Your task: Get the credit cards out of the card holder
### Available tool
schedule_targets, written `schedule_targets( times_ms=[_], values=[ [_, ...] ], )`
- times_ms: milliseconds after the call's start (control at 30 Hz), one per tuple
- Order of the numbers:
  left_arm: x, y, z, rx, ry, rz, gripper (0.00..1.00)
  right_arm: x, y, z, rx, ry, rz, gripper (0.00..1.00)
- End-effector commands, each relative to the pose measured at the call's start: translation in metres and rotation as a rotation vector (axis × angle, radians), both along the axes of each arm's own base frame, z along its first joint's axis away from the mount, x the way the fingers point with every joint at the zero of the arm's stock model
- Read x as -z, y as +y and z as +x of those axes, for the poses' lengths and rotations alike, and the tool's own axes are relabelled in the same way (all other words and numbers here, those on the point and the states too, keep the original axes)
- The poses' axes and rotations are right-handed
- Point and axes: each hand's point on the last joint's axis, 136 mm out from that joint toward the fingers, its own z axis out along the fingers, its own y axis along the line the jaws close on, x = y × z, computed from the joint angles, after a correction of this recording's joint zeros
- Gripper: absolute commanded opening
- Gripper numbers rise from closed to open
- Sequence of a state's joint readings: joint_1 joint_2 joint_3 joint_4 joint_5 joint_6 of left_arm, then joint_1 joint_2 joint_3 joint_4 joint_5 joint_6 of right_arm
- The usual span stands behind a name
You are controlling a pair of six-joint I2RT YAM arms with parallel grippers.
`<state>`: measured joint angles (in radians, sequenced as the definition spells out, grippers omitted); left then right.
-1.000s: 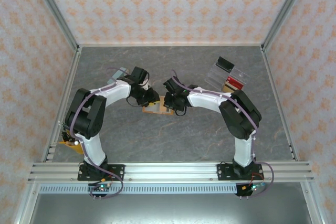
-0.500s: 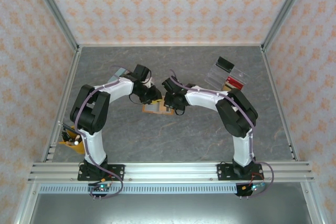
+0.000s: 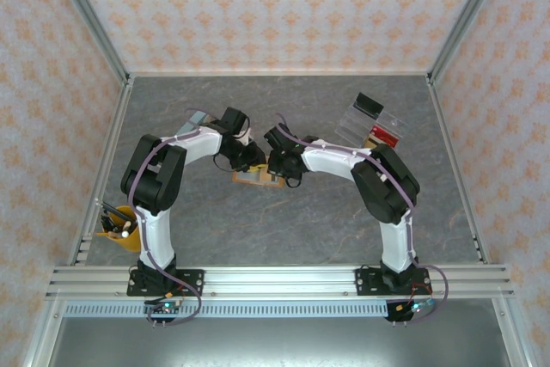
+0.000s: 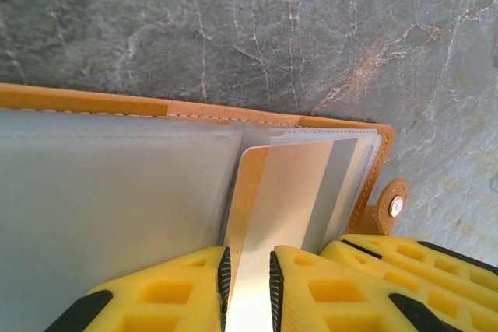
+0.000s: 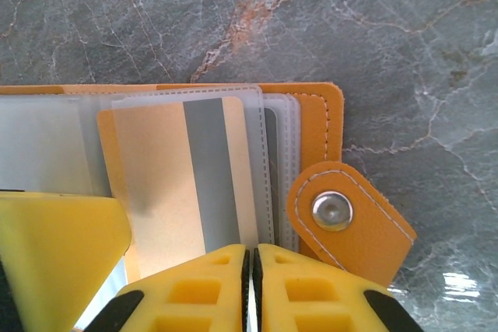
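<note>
The orange card holder (image 3: pixel 250 180) lies open mid-table, its clear pockets facing up (image 4: pixel 117 192). A pale gold credit card (image 4: pixel 288 192) with a grey stripe sticks partly out of a pocket (image 5: pixel 156 176). My left gripper (image 4: pixel 247 285) hangs over the card's near end with its jaws a narrow gap apart, and the card's face shows in that gap. It meets the holder from the left (image 3: pixel 249 166). My right gripper (image 5: pixel 250 289) is nearly closed around the thin edge of a clear pocket leaf, next to the snap tab (image 5: pixel 350 219). It reaches in from the right (image 3: pixel 276 172).
A clear tray (image 3: pixel 387 118) stands at the back right, with a black block (image 3: pixel 368 105) and a red item (image 3: pixel 384 136). An orange cup of pens (image 3: pixel 116 231) sits by the left wall. The other arm's yellow fingers (image 4: pixel 405 270) crowd the holder's right edge.
The left arm's elbow has swung inward and forward, uncovering the pen cup. Both grippers have stayed at the card holder, and the left jaws have narrowed slightly.
</note>
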<state>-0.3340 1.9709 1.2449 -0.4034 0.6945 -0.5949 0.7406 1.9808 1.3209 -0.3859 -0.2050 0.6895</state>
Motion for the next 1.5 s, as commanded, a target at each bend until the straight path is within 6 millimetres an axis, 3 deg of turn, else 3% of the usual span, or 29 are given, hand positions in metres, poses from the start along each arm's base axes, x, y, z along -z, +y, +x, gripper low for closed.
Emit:
schedule_targets(
  times_ms=[0, 200, 400, 800, 1000, 1467],
  values=[
    [-0.001, 0.004, 0.002, 0.016, -0.028, 0.048, 0.25, 0.023, -0.013, -0.006, -0.004, 0.047, -0.081, 0.13],
    [-0.01, 0.011, 0.005, 0.01, -0.069, 0.09, 0.24, 0.028, -0.016, -0.007, -0.003, 0.058, -0.096, 0.12],
    [0.002, 0.015, 0.001, 0.004, -0.044, 0.118, 0.21, 0.03, -0.015, -0.008, -0.007, 0.063, -0.096, 0.12],
    [0.008, 0.0, -0.004, 0.026, -0.021, 0.006, 0.22, 0.036, -0.009, -0.011, -0.029, 0.088, -0.077, 0.11],
    [0.014, 0.004, -0.008, 0.003, -0.007, -0.06, 0.22, 0.044, -0.01, -0.014, -0.032, 0.111, -0.084, 0.11],
    [-0.006, 0.005, -0.005, 0.001, -0.06, -0.184, 0.2, 0.052, -0.013, -0.015, -0.032, 0.131, -0.102, 0.1]
  ],
)
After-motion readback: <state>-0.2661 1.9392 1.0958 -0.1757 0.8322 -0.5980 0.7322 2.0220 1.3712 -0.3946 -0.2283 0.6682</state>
